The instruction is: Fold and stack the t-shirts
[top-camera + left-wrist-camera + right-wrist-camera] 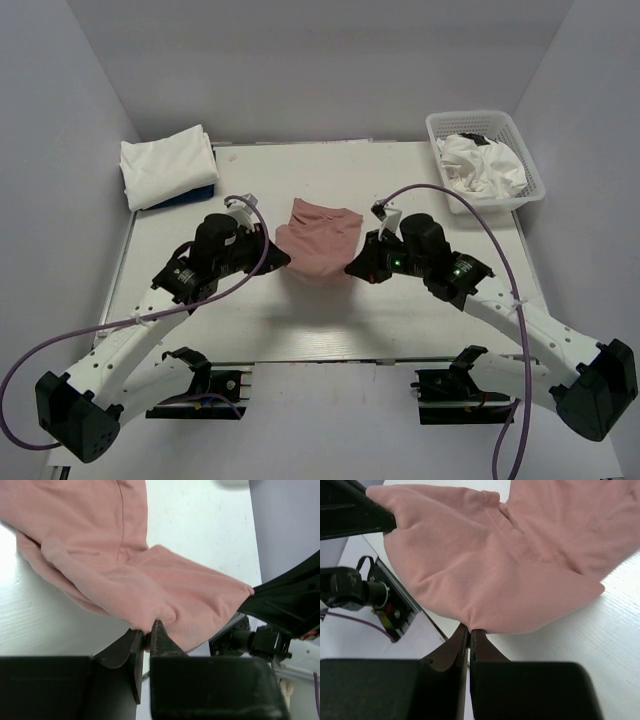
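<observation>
Since both arms flank the dusty-pink t-shirt (320, 243) at the middle of the table (420, 330), its near edge runs left to right between them, the rest lying beyond. I have the left gripper (147, 634) nearly closed, pinching one end of that edge, and the right gripper (469, 629) clamped tight on the other.

You have one t-shirt (320, 245) mid-table (330, 320), with the left gripper (147, 635) at its left edge and the right gripper (469, 629) at its right. Behind it are folded t-shirts (168, 165) stacked far left, and far right a basket (440, 125) with crumpled t-shirts (485, 165) in it.
</observation>
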`<action>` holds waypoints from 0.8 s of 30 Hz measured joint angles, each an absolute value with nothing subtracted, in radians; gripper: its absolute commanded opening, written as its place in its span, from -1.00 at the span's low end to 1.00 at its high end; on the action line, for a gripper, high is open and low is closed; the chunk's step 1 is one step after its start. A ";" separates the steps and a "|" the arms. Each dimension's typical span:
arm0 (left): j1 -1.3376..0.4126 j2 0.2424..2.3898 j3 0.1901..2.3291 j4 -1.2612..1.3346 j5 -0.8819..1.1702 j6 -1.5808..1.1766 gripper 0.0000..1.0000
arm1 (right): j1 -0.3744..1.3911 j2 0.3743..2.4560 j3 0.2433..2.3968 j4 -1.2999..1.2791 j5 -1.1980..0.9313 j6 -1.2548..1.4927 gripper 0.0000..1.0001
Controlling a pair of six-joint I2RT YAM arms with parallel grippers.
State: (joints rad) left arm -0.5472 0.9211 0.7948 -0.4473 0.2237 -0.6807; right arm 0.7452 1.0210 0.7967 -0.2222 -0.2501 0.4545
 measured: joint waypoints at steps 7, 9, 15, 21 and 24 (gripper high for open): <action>-0.540 1.067 0.944 -0.483 0.094 -0.707 -1.00 | 0.689 1.141 0.878 -0.229 -0.235 0.471 -1.00; -0.534 1.140 1.009 -0.494 0.043 -0.712 -1.00 | 0.657 1.185 0.905 -0.226 -0.234 0.474 -1.00; -0.520 1.384 1.206 -0.518 -0.110 -0.717 -1.00 | 0.548 1.380 0.995 -0.133 -0.278 0.503 -1.00; -0.479 1.696 1.443 -0.521 -0.127 -0.682 -1.00 | 0.431 1.604 1.055 -0.060 -0.353 0.544 -1.00; -0.467 1.872 1.582 -0.517 -0.106 -0.652 -1.00 | 0.385 1.678 1.096 -0.030 -0.360 0.547 -0.62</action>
